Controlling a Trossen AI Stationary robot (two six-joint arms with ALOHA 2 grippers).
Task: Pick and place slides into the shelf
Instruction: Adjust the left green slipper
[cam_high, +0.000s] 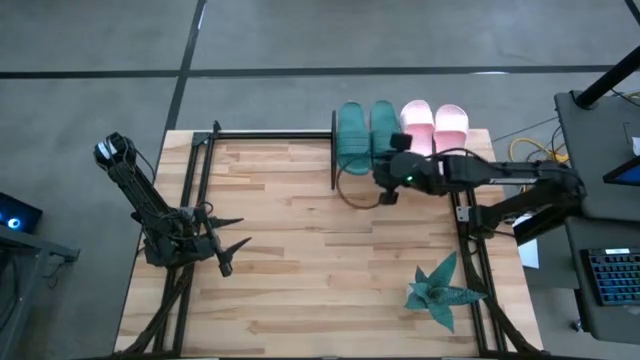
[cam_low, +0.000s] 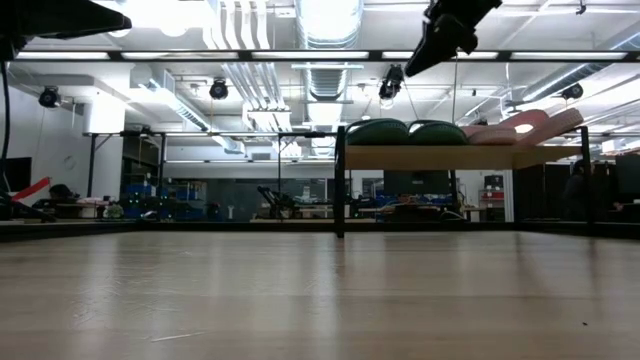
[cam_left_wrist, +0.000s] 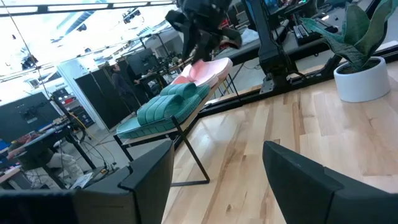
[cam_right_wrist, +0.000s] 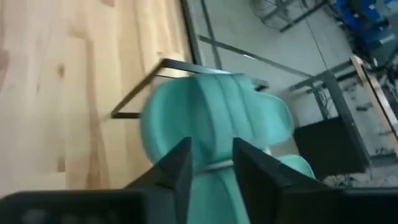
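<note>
Two dark teal slides and two pale pink slides lie side by side on the shelf at the table's far edge, soles on its wood board. In the left wrist view the teal slides and pink slides show on the shelf too. My right gripper hangs above the shelf's near edge, over a teal slide, slanting down. It is open by a narrow gap with nothing between the fingers. My left gripper waits open at the table's left.
A teal spiky plant stands near the table's right front corner. Black frame rails run along the table's left and right sides. Bare wood tabletop lies between the arms.
</note>
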